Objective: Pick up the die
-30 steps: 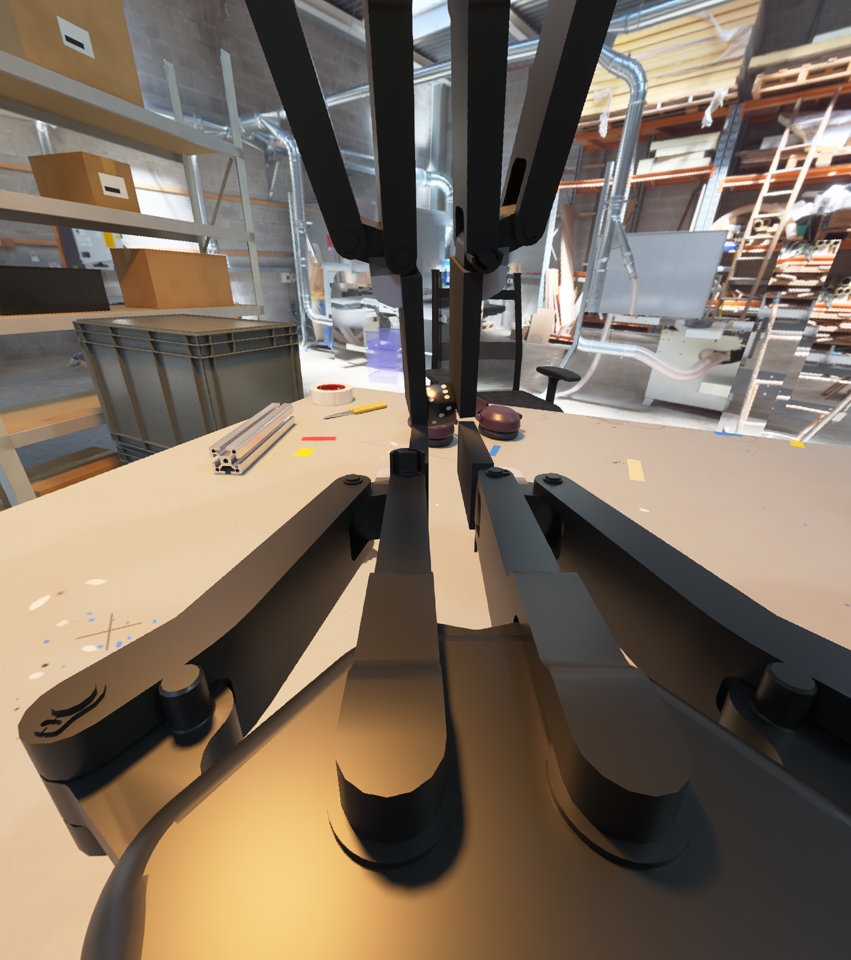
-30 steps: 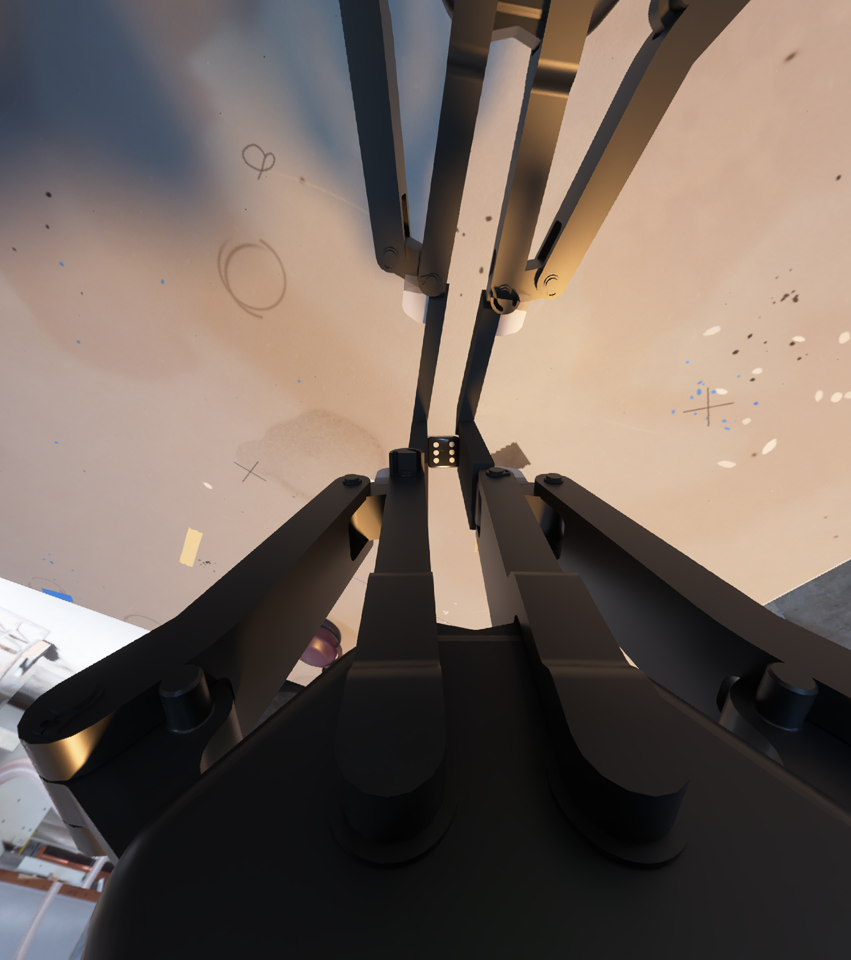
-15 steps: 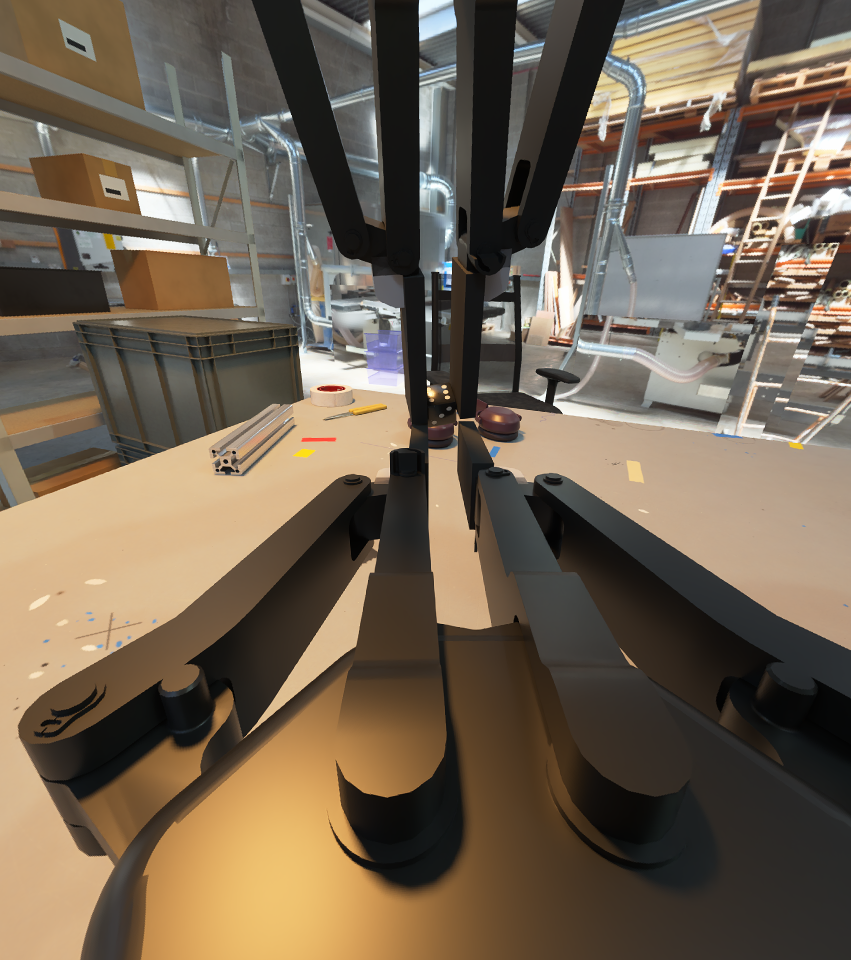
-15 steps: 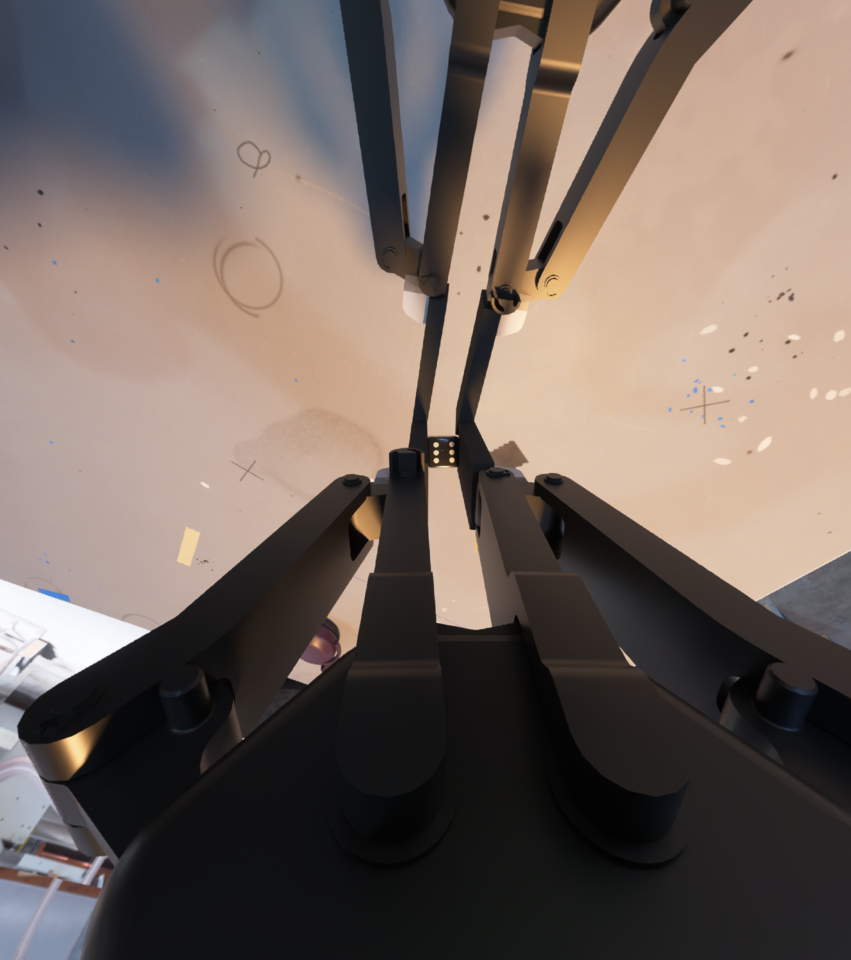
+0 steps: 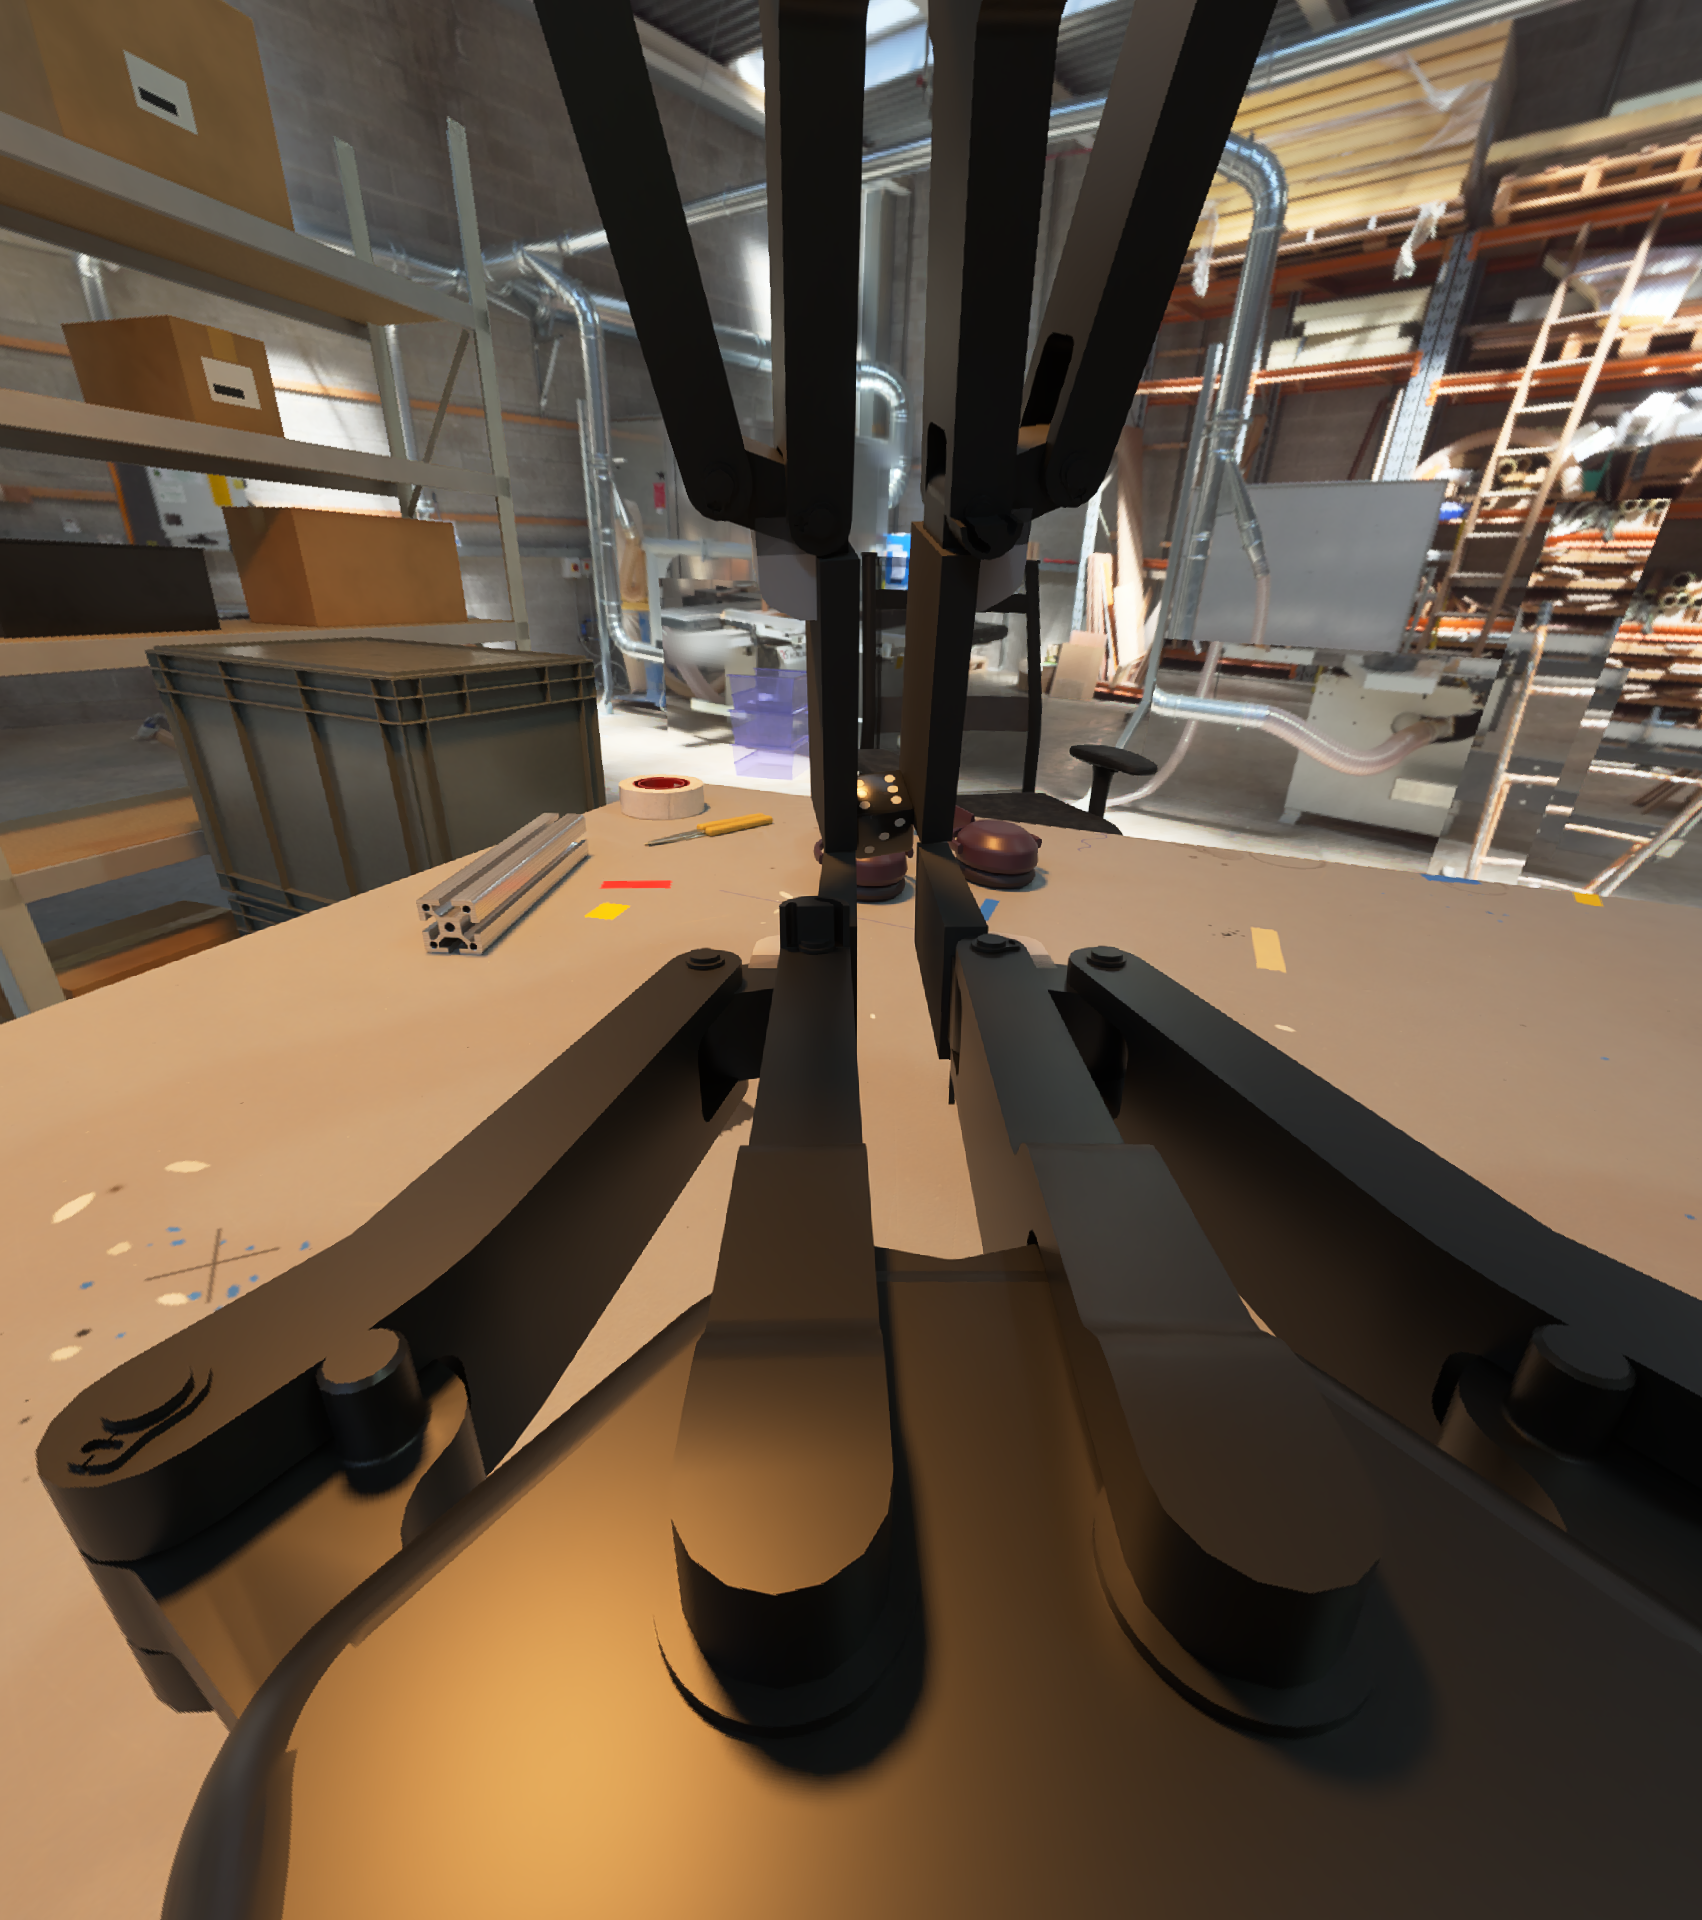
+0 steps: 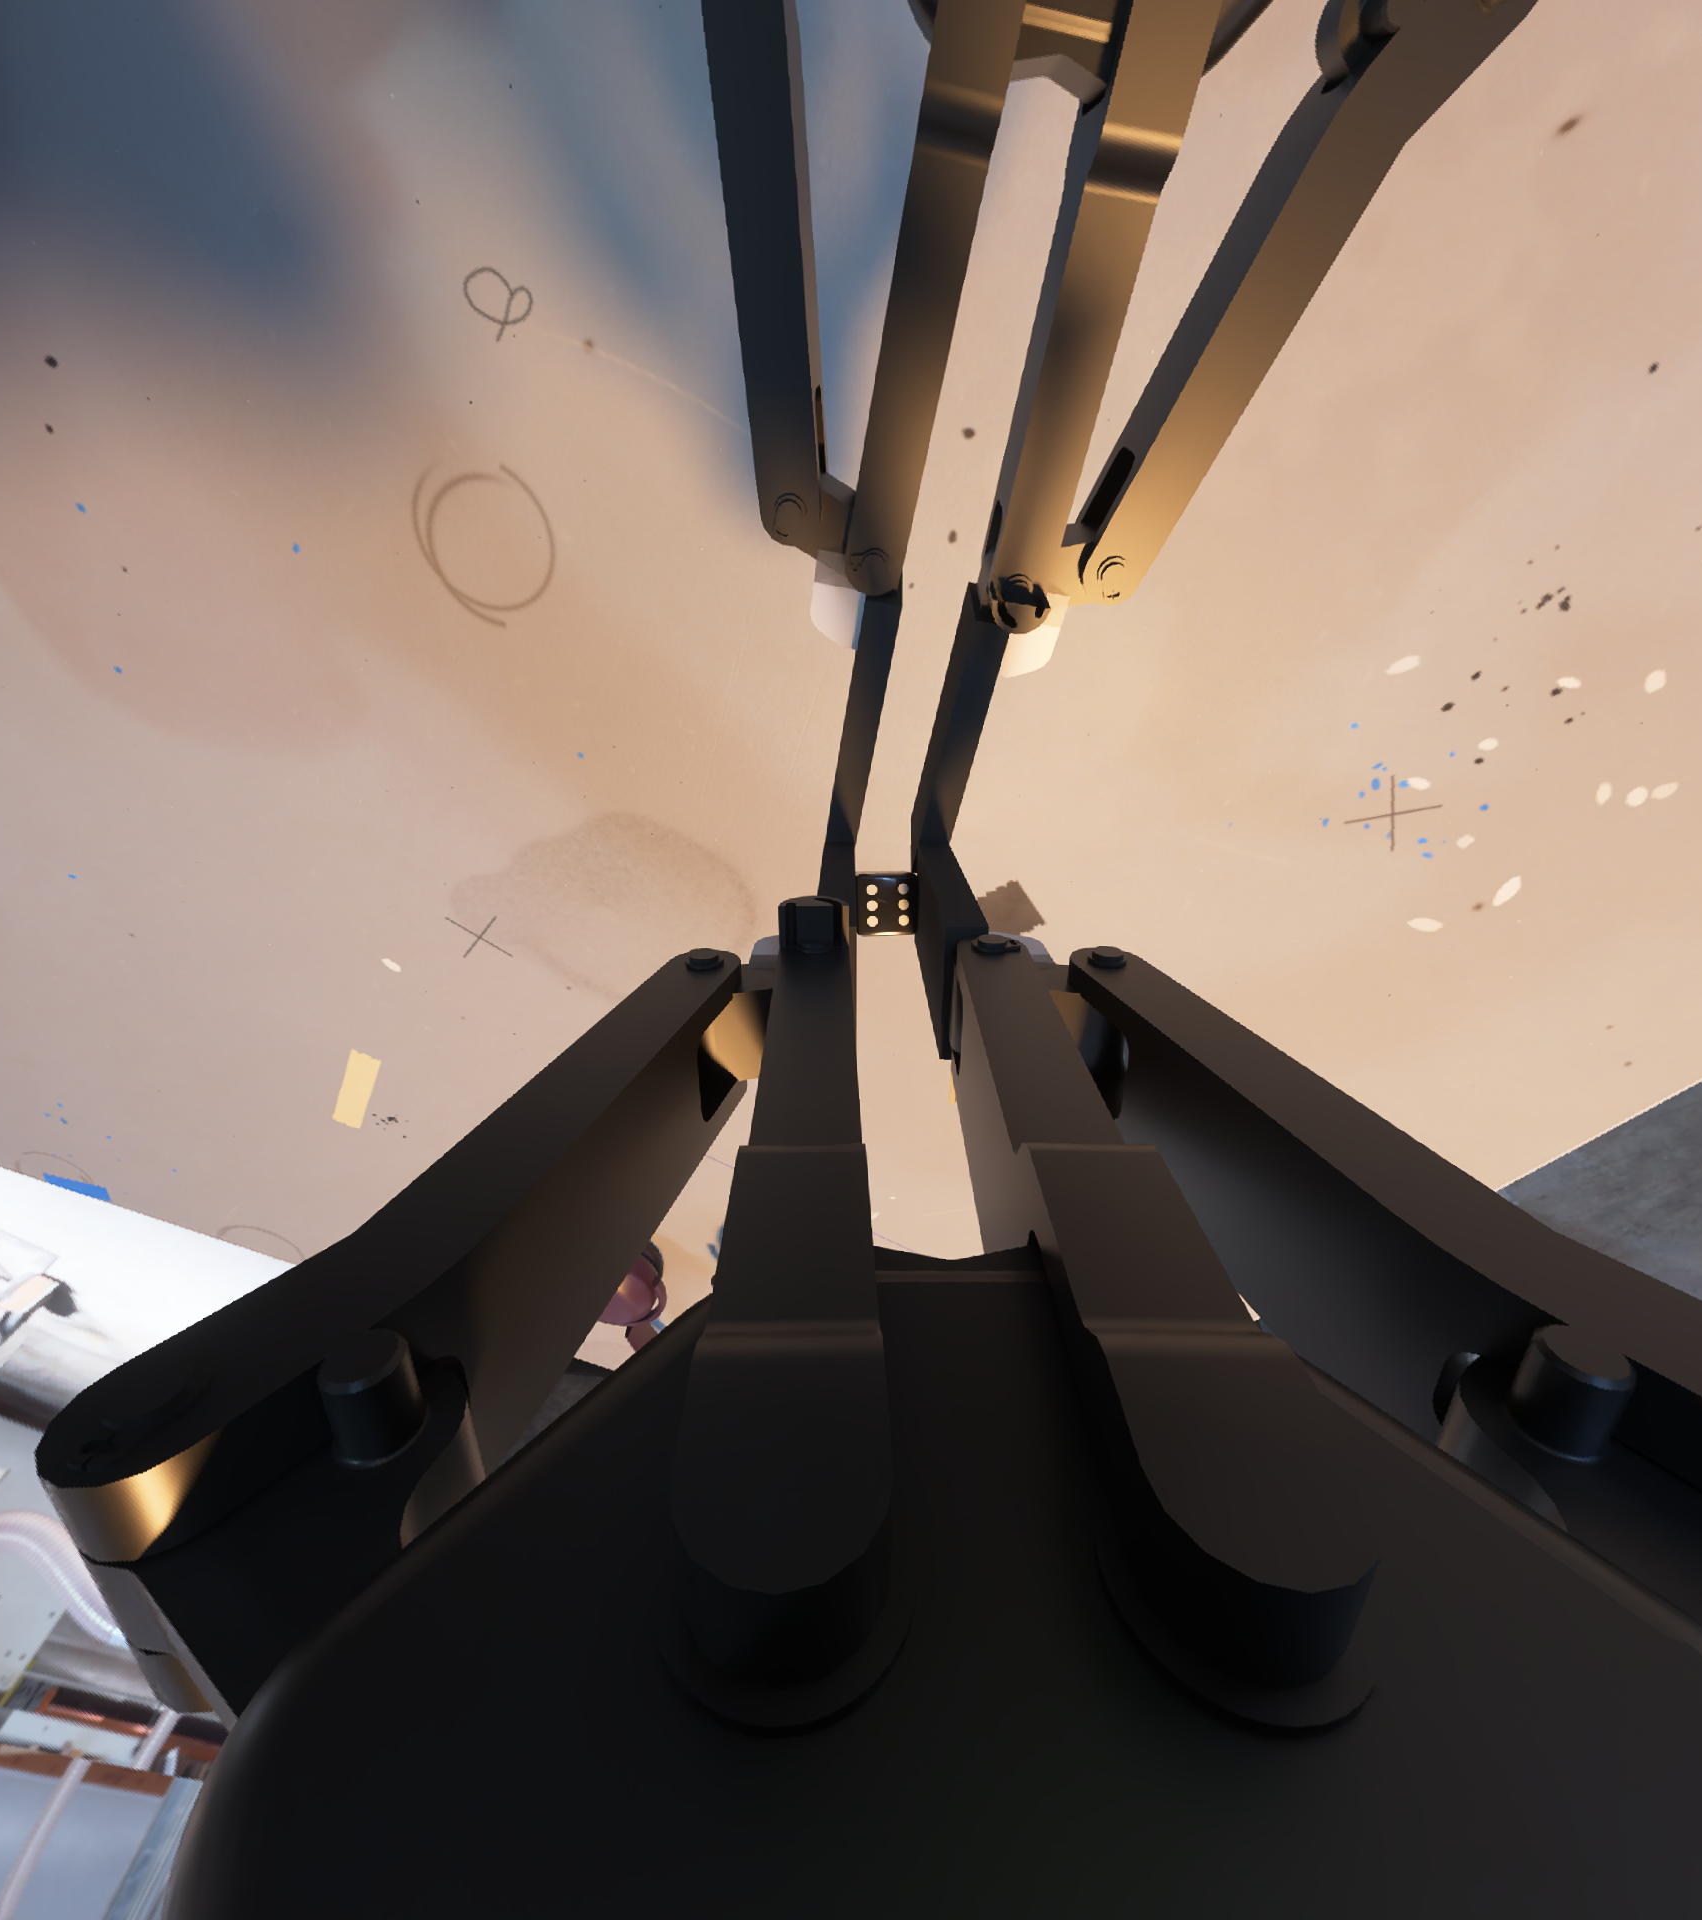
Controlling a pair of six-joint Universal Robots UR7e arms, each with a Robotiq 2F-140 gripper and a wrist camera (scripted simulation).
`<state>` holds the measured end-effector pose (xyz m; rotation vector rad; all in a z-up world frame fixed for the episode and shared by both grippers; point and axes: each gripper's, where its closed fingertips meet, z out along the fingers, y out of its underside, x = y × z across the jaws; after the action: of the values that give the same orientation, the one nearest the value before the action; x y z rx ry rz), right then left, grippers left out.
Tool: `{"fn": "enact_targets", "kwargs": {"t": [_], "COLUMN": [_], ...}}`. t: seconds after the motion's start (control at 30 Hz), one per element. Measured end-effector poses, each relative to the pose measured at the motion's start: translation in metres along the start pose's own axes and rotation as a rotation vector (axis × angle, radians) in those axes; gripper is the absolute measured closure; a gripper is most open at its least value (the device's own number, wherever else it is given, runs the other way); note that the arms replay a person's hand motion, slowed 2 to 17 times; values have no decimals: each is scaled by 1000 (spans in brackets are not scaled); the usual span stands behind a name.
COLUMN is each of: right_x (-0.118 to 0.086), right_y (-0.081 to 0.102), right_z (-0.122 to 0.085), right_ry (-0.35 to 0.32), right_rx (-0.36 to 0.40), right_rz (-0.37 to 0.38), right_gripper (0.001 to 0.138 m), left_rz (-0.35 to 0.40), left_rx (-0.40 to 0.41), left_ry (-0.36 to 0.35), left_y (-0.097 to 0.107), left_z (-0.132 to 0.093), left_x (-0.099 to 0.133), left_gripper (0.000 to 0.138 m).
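A small black die [image 6: 885, 902] with white pips sits between the fingertips of my right gripper [image 6: 883, 896], which is shut on it and points down at the tan table [image 6: 307, 779]. In the left wrist view the right gripper [image 5: 883, 844] comes down from above and holds the die [image 5: 883, 816] clear of the table top. My left gripper [image 5: 878, 906] lies low and level over the table. Its fingers are closed to a narrow gap with nothing between them, and its tips are just under the die. It also shows in the right wrist view [image 6: 886, 860].
Two maroon rounded objects [image 5: 994, 847] lie on the table just behind the die. An aluminium profile [image 5: 504, 883], a tape roll [image 5: 662, 795] and a yellow-handled tool [image 5: 717, 828] lie at the far left. A grey crate [image 5: 379, 748] and shelves stand beyond the table's left edge.
The table marks have drifted slightly left in the right wrist view. The two grippers keep their places relative to each other, and the die stays in the right gripper.
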<state>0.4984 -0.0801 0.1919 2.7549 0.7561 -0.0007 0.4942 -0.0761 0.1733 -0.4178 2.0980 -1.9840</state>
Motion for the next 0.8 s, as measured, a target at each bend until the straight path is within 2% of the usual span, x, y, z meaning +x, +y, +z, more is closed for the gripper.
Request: {"fn": "enact_targets", "kwargs": {"t": [0.8], "right_x": [1], "right_y": [0], "right_z": [0], "right_ry": [17], "right_rx": [4], "right_rz": [3], "right_gripper": [123], "left_rz": [-1], "left_rx": [16], "left_ry": [-6], "left_y": [0], "left_z": [0], "left_x": [-1], "left_gripper": [123]}}
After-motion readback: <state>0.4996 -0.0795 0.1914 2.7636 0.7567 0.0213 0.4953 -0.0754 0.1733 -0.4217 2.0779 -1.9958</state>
